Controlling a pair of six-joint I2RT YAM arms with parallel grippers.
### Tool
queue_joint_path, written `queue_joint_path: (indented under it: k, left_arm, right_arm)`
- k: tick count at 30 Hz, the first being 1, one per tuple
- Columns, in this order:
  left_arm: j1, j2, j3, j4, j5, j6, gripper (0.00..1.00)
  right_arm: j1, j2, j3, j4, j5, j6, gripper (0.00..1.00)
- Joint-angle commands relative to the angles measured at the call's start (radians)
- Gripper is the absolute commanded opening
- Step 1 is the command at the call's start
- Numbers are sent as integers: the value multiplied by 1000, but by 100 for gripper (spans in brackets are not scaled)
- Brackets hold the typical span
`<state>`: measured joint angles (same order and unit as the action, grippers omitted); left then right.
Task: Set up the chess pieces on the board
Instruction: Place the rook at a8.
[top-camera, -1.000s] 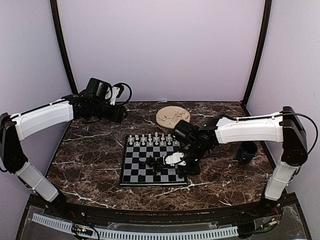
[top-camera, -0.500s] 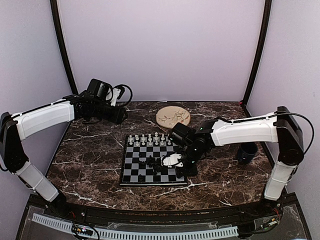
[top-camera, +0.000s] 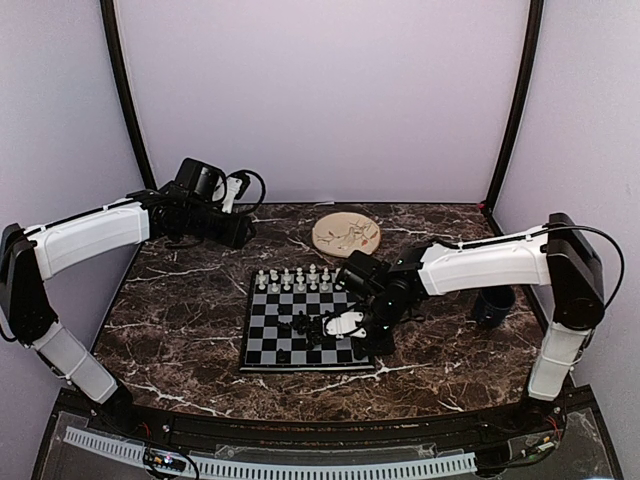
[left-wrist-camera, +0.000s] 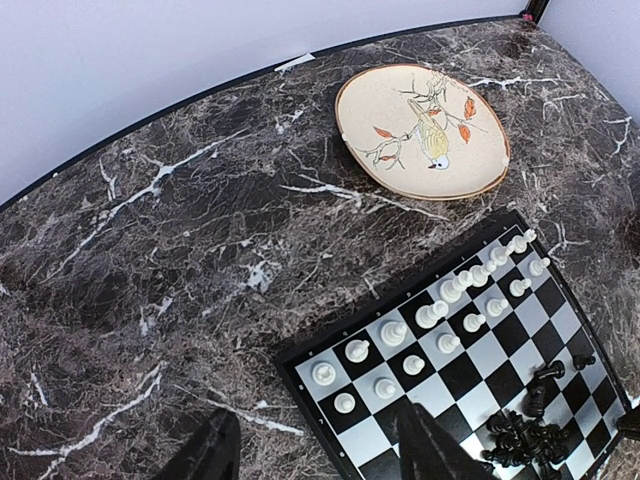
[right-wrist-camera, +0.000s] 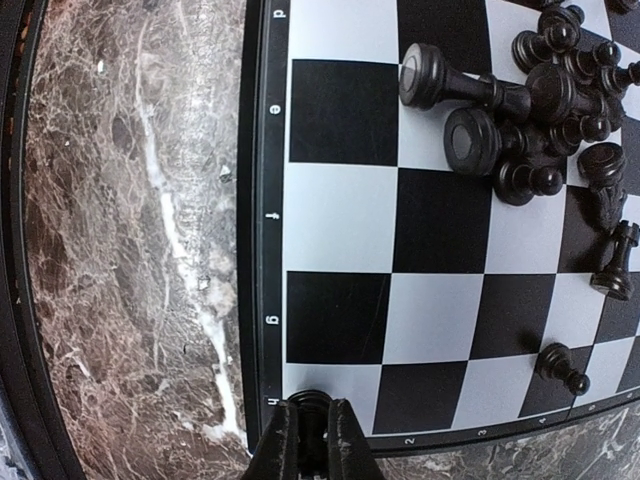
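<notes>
The board lies mid-table, with white chess pieces in two rows along its far edge. Black chess pieces lie heaped near its middle. My right gripper is low over the board's near right corner, shut on a black piece that stands on the light corner square. In the right wrist view the gripper pinches it, and the black heap lies farther along the board. My left gripper hangs open and empty above the far left; its view shows the gripper, the board and the white rows.
A round beige plate with a bird drawing sits behind the board, also in the left wrist view as the plate. A dark cup stands right of the board. Two black pieces stand upright near the board's edge.
My right arm has lowered slightly, holding its black piece at the board's near right corner. The left arm has not moved.
</notes>
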<state>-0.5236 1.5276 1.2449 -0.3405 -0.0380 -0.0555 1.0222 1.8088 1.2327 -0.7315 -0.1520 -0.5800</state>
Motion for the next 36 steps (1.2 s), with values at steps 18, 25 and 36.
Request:
queue_joint_path:
  k: [18, 25, 36]
  left_arm:
    - [7, -1, 28, -12, 19, 7, 56]
    - [6, -5, 30, -14, 23, 5, 56]
    - [5, -15, 28, -14, 23, 8, 56]
  right_arm:
    - [10, 20, -19, 34, 37, 30, 25]
    - [-4, -18, 63, -40, -16, 15, 40]
    - [-163, 74, 232, -50, -75, 87, 39]
